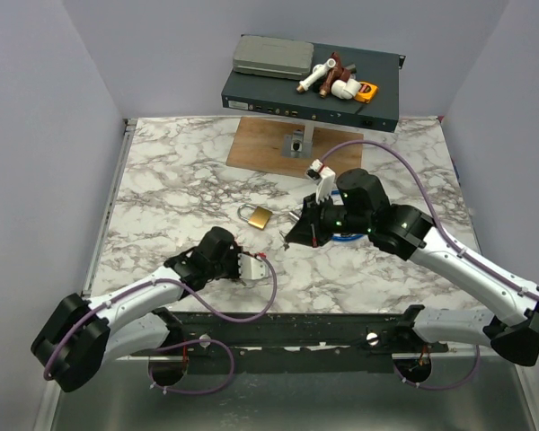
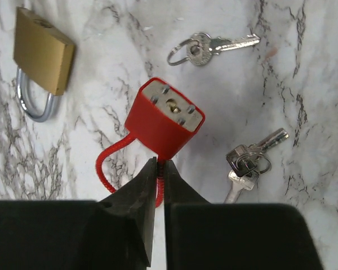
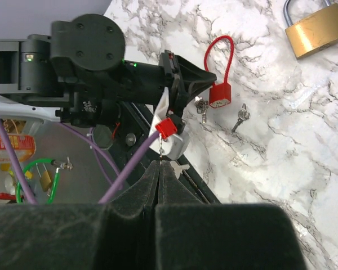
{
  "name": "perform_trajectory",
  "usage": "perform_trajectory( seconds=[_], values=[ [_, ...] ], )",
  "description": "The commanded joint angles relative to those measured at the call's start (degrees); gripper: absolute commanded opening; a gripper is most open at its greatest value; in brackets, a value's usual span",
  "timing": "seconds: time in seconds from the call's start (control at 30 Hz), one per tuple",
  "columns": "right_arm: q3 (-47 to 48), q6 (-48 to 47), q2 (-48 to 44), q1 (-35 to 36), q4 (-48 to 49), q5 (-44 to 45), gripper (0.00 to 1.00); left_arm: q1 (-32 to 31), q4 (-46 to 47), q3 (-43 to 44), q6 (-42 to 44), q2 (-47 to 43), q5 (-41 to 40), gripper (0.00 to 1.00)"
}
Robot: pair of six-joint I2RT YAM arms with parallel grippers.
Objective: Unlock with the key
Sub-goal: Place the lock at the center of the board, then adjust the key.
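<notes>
Your left gripper (image 2: 160, 169) is slightly open around the cable (image 2: 104, 163) of the red lock (image 2: 164, 121), right where it leaves the body. The lock lies on the marble table (image 2: 304, 79) straight ahead of those fingers. Its long axis runs away from them, so the keyhole (image 2: 172, 106) is on the far end, tilted up toward the wrist camera. That end is the one a key has to meet, and it points away from the left arm. The single key (image 2: 214, 46) lies to the right of the lock and the bunch of keys (image 2: 249, 163) just in front of it, both apart from it. The brass lock (image 2: 44, 53) is off behind the red one. Your right gripper (image 3: 159, 171) is raised with its fingers pressed together. A small silver shape (image 3: 178, 167) shows beside its tips, but you cannot tell whether it is held. With the left busy, the right looks like your key hand.
</notes>
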Motion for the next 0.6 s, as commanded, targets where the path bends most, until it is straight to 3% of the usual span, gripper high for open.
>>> perform_trajectory(
  seconds=[0.0, 0.07, 0.13, 0.17, 0.33, 0.43, 0.57],
  values=[
    [-0.90, 1.52, -1.87, 0.19, -1.73, 2.79, 0.01, 0.01, 2.20, 1.01, 1.12, 3.89, 3.30, 0.25],
    [-1.17, 1.78, -2.20, 0.23, -1.86, 2.77, 0.01, 0.28, 3.64, 0.89, 1.54, 4.67, 3.52, 0.38],
    [-1.17, 1.78, -2.00, 0.19, -1.98, 2.60, 0.01, 0.85, 4.44, 1.21, 1.68, 4.87, 3.87, 0.61],
    [-1.04, 1.71, -1.88, 0.19, -1.95, 2.52, 0.01, 1.07, 4.41, 1.48, 1.57, 4.79, 3.91, 0.67],
    [0.24, 0.33, -0.51, 0.19, -2.08, 1.73, 0.01, 5.59, -3.51, 9.14, -3.43, 1.20, 7.56, 0.72],
    [1.63, -1.48, 0.89, 0.24, -2.31, 0.95, 0.01, 11.09, -14.43, 17.45, -6.53, -3.18, 20.12, 0.73],
    [3.87, -4.94, 2.36, 0.20, -1.70, -1.61, 0.01, 13.78, -25.81, 27.61, -8.04, -6.47, 37.46, 0.76]
  ],
)
